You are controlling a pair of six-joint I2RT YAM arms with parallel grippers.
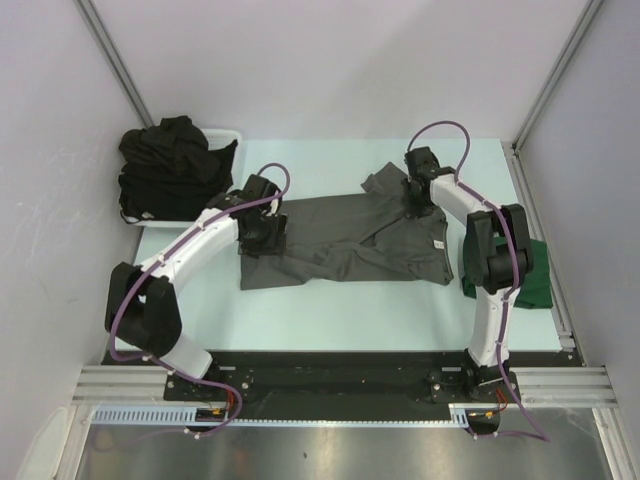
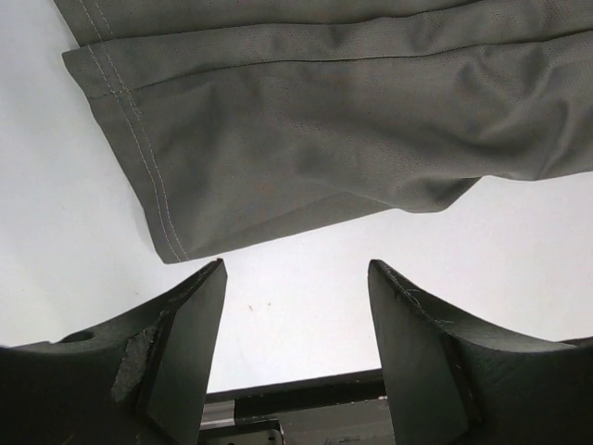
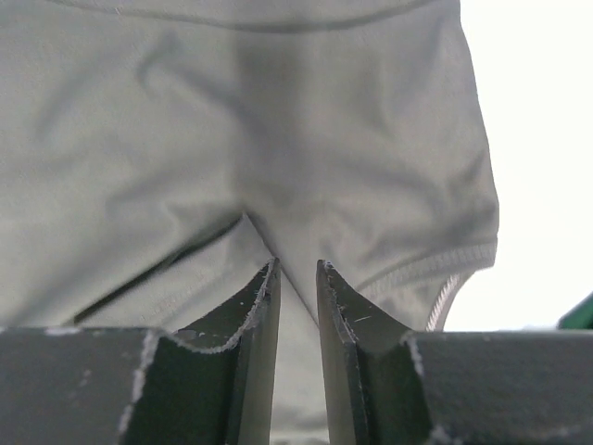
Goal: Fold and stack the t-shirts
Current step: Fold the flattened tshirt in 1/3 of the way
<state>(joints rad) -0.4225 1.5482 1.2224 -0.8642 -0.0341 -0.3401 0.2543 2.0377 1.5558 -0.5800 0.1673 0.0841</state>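
Tabletop (image 1: 330,322) with grey t-shirt (image 1: 330,245), white walls (image 1: 330,60)

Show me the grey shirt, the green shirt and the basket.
grey shirt (image 1: 340,245), top view, middle of its body.
green shirt (image 1: 538,280), top view, its exposed right part.
basket (image 1: 226,134), top view, its white far rim.

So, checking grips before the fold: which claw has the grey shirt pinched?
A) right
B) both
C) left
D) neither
D: the right claw is slightly open above the grey shirt, while the left claw gapes open over the table, short of the hem.
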